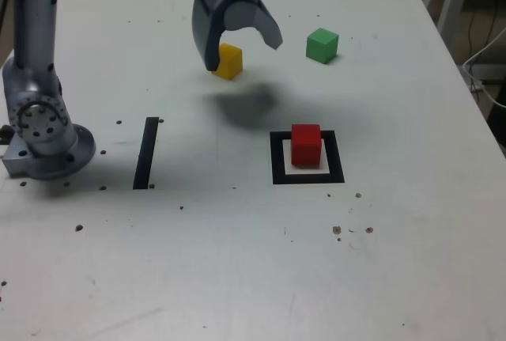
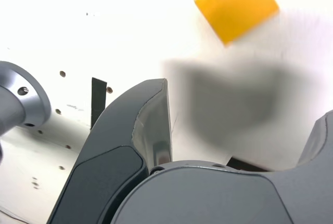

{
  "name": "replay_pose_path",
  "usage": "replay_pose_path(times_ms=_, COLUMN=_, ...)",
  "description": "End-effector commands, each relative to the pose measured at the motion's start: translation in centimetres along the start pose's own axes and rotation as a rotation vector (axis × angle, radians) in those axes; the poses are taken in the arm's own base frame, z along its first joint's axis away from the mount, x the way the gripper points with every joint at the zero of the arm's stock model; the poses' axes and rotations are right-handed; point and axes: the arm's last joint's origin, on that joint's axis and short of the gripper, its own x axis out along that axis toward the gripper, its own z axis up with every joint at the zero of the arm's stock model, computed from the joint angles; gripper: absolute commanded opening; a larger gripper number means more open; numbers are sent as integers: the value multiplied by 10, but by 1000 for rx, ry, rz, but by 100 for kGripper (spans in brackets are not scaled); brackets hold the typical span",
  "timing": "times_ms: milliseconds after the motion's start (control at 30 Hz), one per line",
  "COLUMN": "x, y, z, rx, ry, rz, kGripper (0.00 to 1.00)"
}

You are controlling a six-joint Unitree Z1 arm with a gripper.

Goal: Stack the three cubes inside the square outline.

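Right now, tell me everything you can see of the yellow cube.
The yellow cube is a small solid block, plain yellow with a matte look and no markings that show. It rests flat on the white table, turned a little so a corner faces the exterior camera. It is far from the square outline, toward the exterior view's left of the green cube. The open gripper hangs over it; one finger overlaps its edge in the exterior view, but the wrist view shows the cube lying free beyond the fingers.
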Motion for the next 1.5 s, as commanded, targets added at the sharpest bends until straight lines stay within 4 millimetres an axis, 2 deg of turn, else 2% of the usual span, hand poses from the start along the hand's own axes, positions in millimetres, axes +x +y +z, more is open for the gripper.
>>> replay_pose_path(times_ms=0, x=2, y=9, z=-1, rx=-58, ry=1, rz=-8, kGripper=97)
replay_pose_path(times_ms=233, x=12, y=36, z=2, rx=-195, ry=10, rz=-30, kGripper=97)
replay_pose_path(times_ms=533, x=39, y=63, z=14, rx=-282, ry=57, rz=-77, kGripper=97)
replay_pose_path(times_ms=867, x=57, y=77, z=25, rx=-286, ry=91, rz=-120, kGripper=91)
replay_pose_path(times_ms=1000, x=58, y=77, z=26, rx=-282, ry=97, rz=-126, kGripper=79)
replay_pose_path(times_ms=1067, x=58, y=77, z=26, rx=-280, ry=98, rz=-126, kGripper=67)
replay_pose_path(times_ms=1167, x=58, y=76, z=27, rx=-272, ry=92, rz=-120, kGripper=43)
replay_pose_path(times_ms=1233, x=58, y=76, z=28, rx=-267, ry=87, rz=-118, kGripper=34)
replay_pose_path(times_ms=1300, x=59, y=75, z=28, rx=-263, ry=85, rz=-117, kGripper=31)
replay_pose_path(times_ms=1467, x=60, y=74, z=27, rx=-259, ry=88, rz=-121, kGripper=30)
